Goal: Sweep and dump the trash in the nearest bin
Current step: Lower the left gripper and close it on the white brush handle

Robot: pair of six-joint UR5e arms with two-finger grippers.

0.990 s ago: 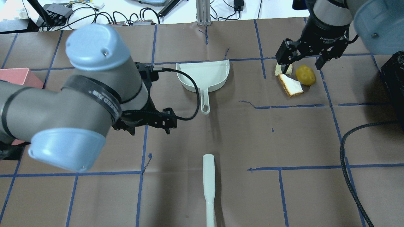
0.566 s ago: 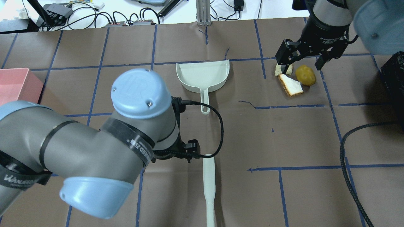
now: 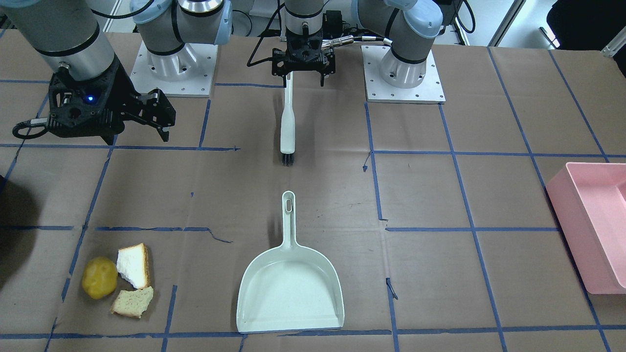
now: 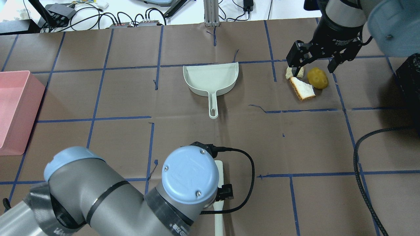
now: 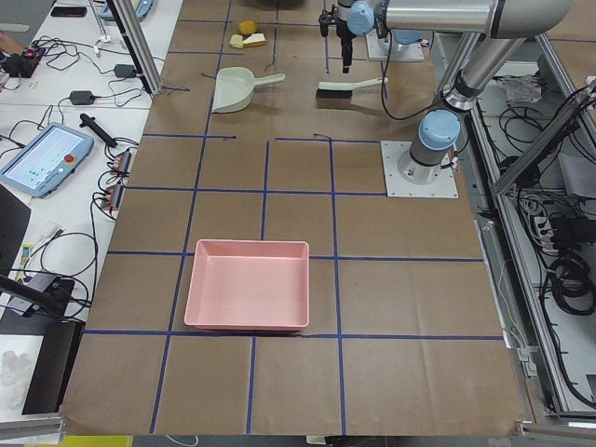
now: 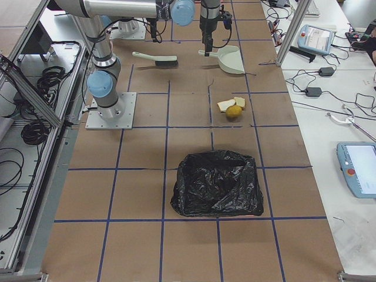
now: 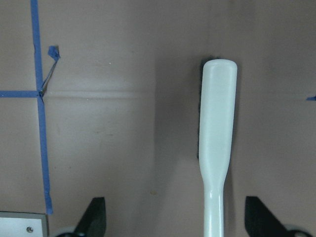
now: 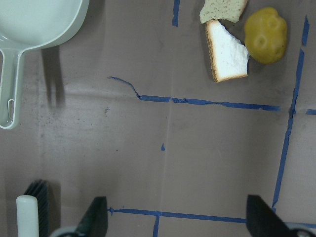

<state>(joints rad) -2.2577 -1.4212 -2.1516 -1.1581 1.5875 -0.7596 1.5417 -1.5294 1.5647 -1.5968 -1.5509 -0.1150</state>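
Note:
The trash lies in a cluster: a yellow lump (image 3: 99,277), a white bread slice (image 3: 133,265) and a tan bread chunk (image 3: 132,302). They also show in the overhead view, the lump (image 4: 317,78) and the slice (image 4: 303,89). My right gripper (image 4: 315,64) hangs open and empty over bare table, nearer the robot than them. A pale dustpan (image 3: 290,288) lies mid-table, with a brush (image 3: 287,127) nearer the robot. My left gripper (image 3: 303,80) is open over the brush handle (image 7: 217,148), which lies between its fingers, untouched.
A pink bin (image 3: 592,225) stands at the table's end on my left side. A black-bagged bin (image 6: 217,183) stands at the end on my right side, near the trash. Cables and devices lie beyond the far edge.
My left arm has swung back from beside the dustpan handle toward the robot and now hangs over the brush handle. The right arm and the trash have not moved.

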